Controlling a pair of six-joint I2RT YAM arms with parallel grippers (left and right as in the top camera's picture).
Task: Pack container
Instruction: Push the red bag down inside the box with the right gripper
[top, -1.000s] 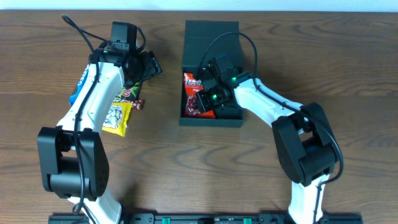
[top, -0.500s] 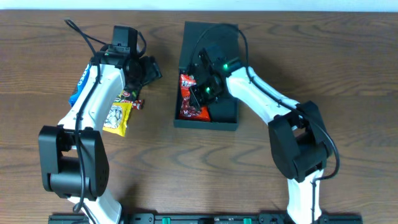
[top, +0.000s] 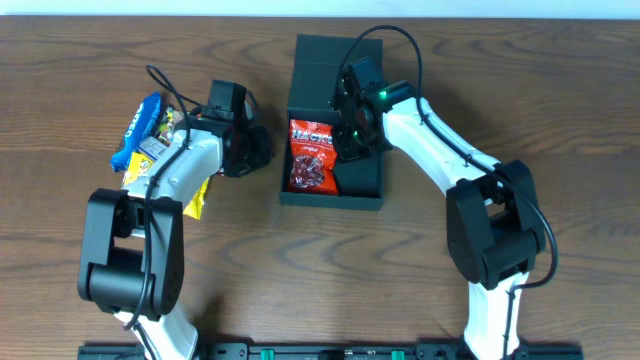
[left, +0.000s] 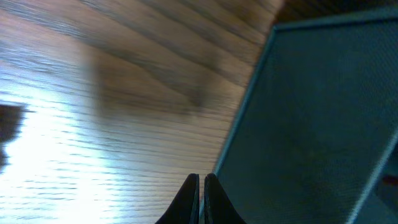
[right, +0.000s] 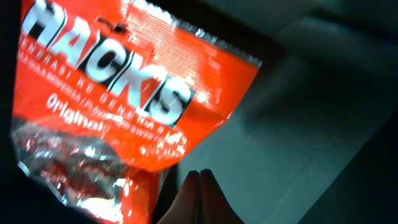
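Charcoal-teal container (top: 331, 197) at the middle of the surface (top: 560, 100), lid (top: 340, 50) thrown back, red packet (top: 311, 155) lying in its left half. Right claw (right: 199, 177) pressed together over the packet's edge, pinching nothing; left claw (left: 201, 183) likewise pressed together, empty, beside the outer left wall. Best, probably: spread the left claw, take the blue packet (top: 140, 130) mid-body, lift clear of the rim.

Hacks packet (top: 311, 157) in container (top: 330, 197) (left half), snack packets (top: 140, 130) left
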